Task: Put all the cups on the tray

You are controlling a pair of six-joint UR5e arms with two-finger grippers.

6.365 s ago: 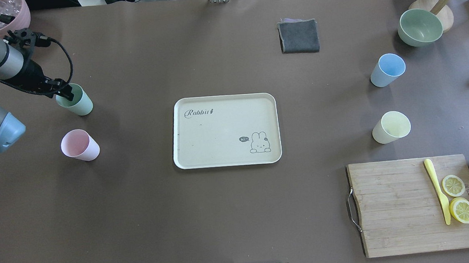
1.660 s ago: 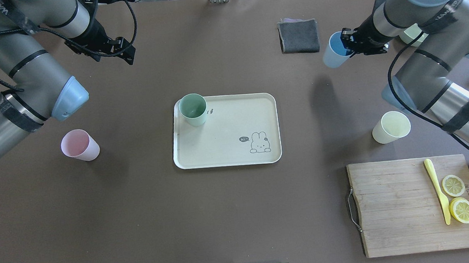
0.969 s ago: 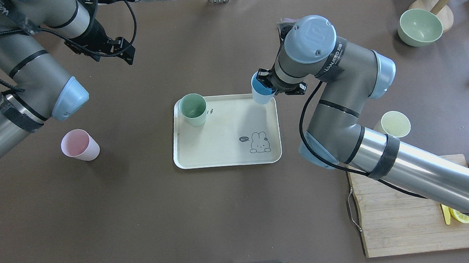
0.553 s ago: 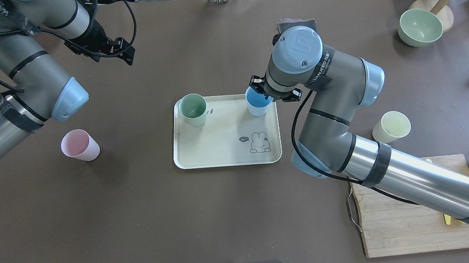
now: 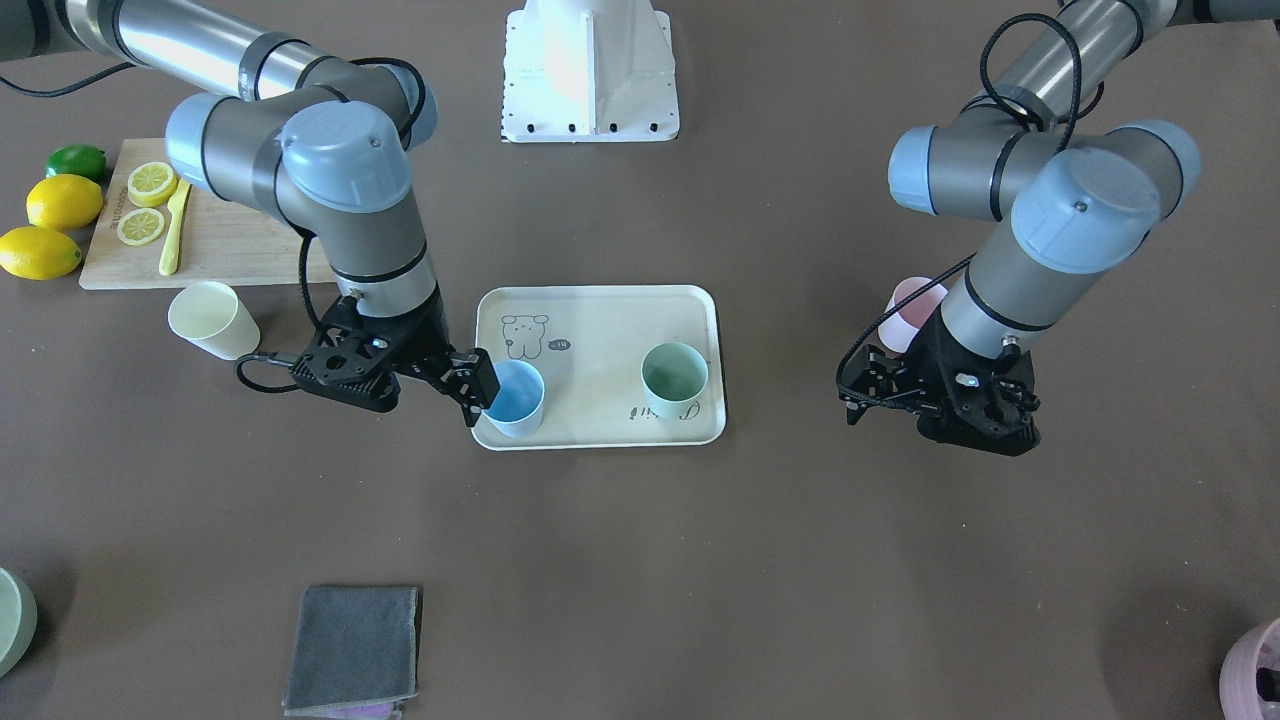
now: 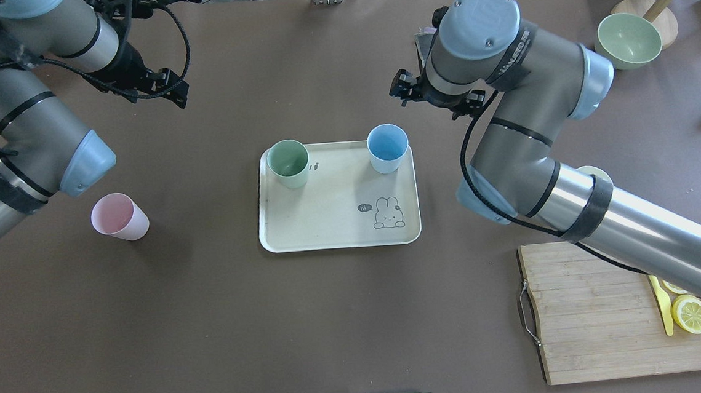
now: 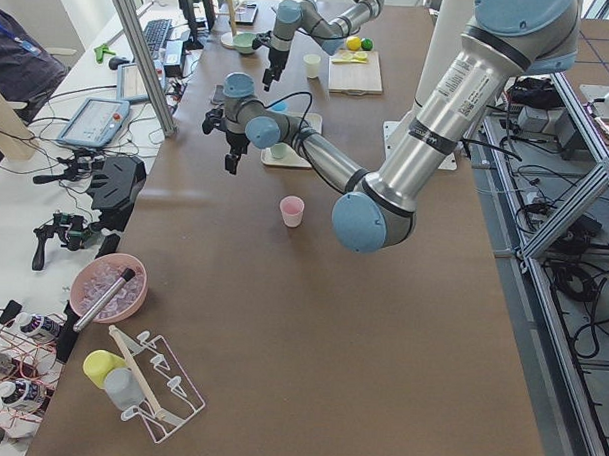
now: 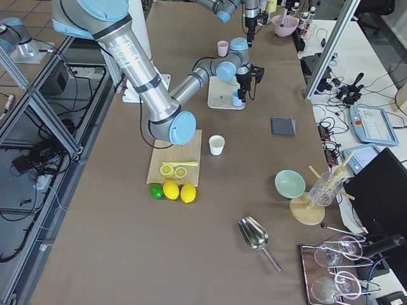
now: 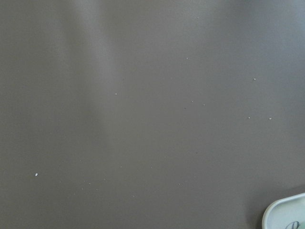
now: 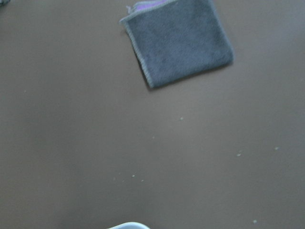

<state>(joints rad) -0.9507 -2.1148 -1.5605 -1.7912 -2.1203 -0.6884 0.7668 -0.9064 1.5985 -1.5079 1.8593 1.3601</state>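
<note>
The cream tray [image 6: 328, 229] lies mid-table. The mint green cup [image 6: 288, 164] stands upright on its far left corner and the light blue cup [image 6: 388, 149] on its far right corner. My right gripper [image 5: 478, 385] is open and empty, raised just beyond the blue cup and apart from it. The pink cup [image 6: 119, 217] stands on the table left of the tray. My left gripper [image 6: 173, 92] hangs open and empty in the air, beyond the pink cup. The pale yellow cup [image 5: 210, 320] stands right of the tray; in the overhead view my right arm hides most of it.
A wooden cutting board [image 6: 593, 315] with lemon slices and a yellow knife lies at the near right, with lemons [image 5: 50, 215] beside it. A grey cloth [image 5: 352, 648] lies beyond the tray. A pale-green bowl [image 6: 626, 40] stands at the far right.
My right gripper carried the blue cup to the tray, set it on the far right corner, let go and rose away. My left arm shifted slightly left. The mint cup reached the tray earlier.
</note>
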